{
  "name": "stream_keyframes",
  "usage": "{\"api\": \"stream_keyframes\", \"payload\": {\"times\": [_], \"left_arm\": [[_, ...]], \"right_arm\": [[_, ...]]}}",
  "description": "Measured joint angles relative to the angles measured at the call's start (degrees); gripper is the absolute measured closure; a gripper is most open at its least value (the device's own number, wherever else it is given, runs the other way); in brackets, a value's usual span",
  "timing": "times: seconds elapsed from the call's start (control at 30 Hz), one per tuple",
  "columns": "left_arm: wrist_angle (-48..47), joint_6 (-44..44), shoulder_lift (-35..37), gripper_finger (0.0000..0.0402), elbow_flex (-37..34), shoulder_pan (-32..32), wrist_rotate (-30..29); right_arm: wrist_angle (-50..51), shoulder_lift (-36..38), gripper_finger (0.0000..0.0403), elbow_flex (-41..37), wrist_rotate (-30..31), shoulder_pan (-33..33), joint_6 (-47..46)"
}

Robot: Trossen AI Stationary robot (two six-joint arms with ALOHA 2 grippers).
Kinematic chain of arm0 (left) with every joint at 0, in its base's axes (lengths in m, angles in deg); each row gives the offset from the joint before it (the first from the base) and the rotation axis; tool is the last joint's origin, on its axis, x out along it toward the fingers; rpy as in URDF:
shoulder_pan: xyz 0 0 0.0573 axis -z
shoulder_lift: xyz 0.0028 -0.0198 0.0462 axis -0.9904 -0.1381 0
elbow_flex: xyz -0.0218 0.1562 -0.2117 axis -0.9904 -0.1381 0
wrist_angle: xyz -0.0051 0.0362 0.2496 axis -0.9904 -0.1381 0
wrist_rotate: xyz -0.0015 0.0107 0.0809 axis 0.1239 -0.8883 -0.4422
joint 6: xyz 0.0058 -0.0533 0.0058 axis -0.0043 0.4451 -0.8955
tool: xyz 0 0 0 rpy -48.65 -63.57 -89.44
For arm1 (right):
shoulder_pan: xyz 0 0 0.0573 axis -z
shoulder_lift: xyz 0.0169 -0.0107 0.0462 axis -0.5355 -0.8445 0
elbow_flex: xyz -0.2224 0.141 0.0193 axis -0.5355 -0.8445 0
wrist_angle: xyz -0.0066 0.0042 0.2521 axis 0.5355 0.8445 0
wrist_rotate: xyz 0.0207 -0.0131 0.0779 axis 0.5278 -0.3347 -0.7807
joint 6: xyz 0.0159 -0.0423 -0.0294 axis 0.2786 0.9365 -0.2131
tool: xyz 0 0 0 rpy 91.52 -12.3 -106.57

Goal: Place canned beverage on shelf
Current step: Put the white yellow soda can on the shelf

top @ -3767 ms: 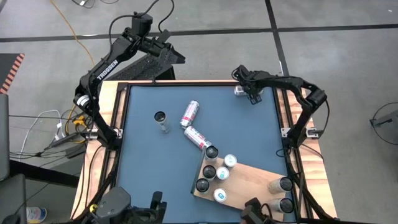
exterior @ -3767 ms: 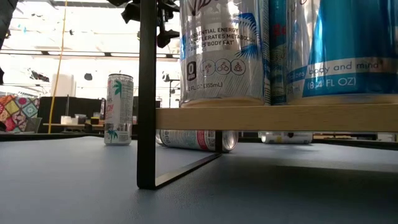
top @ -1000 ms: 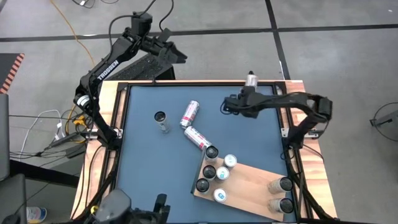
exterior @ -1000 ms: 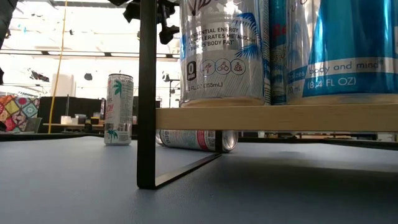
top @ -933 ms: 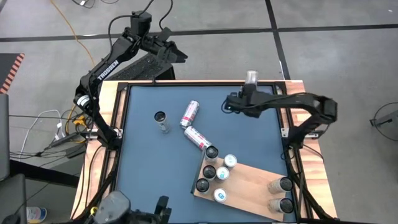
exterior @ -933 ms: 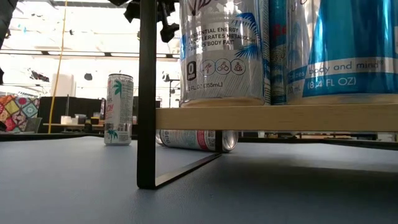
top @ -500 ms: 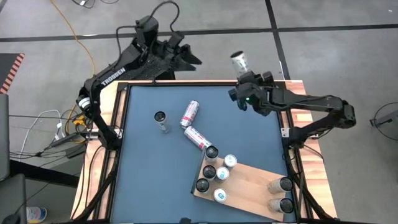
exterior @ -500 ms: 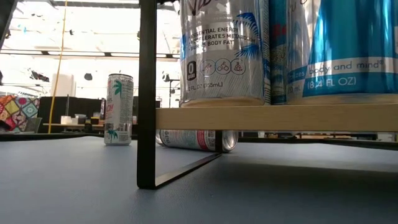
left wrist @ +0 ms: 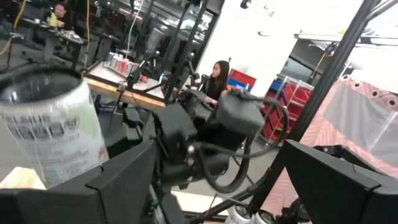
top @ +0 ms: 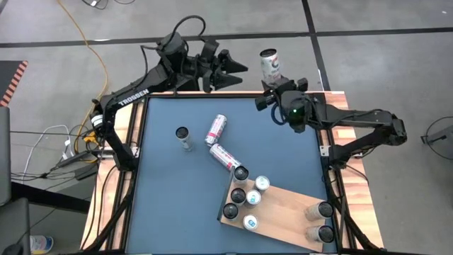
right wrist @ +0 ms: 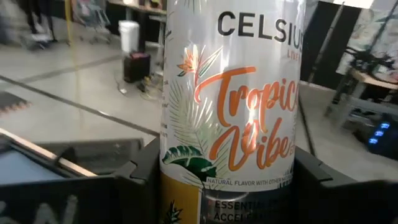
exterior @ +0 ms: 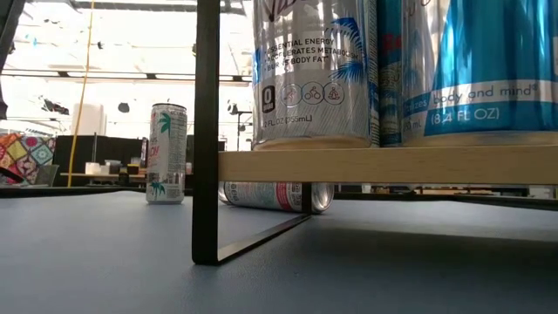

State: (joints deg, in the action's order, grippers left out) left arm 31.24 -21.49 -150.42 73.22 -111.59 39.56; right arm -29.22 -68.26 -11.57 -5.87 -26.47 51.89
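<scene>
Eight cans are already parked on the shelf [top: 283, 205], one more can [top: 270, 66] is clamped upright in the right claw [top: 277, 83] above the bench's far edge, left claw [top: 225, 69] spread wide nearby, three left on the bench.

Twelve cans [top: 270, 66], one shelf [top: 283, 209], two arms [top: 134, 93]
</scene>
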Motion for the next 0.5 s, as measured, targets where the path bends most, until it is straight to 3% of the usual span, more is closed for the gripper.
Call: {"api": "stream_keyframes", "payload": {"times": [0.27, 0.5], "left_arm": [[1.3, -1.6, -0.5, 0.0065, -0.8, 1.3, -3.6], [4.8, 0.2, -0.6, 0.0065, -2.3, 1.9, -2.7]], "right_arm": [[-9.8, 0.0, 0.0189, 0.0, -3.0, -3.5, 8.3], [-13.2, 0.0, 0.0189, 0.0, -3.3, -4.8, 9.4]]}}
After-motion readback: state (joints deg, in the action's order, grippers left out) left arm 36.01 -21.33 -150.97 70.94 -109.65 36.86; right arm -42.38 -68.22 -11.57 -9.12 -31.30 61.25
